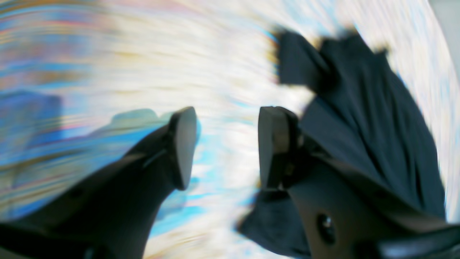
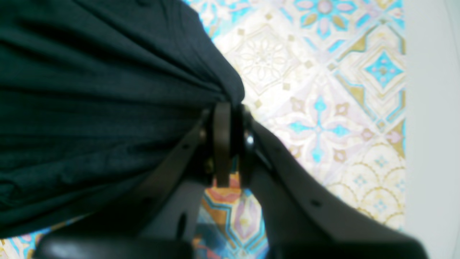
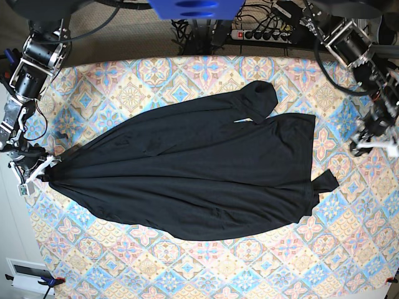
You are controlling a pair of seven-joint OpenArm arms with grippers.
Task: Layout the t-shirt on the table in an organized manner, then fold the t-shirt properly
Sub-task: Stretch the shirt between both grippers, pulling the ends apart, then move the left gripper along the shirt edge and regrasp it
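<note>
Pinching the t-shirt (image 2: 107, 108), the right end effector (image 2: 230, 108) contrasts with the spread left end effector (image 1: 226, 144).

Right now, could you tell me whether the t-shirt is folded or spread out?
Spread, not folded: the t-shirt lies stretched across the table, one end bunched where the right gripper pinches it.

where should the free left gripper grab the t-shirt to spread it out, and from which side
Probably the small flap of the t-shirt sticking out at its lower corner nearest the left gripper, coming from the table edge on that side. That flap lies flat and clear of the bunched body. The right gripper is shut on the opposite end, so pulling away from it should stretch the cloth flat.
</note>
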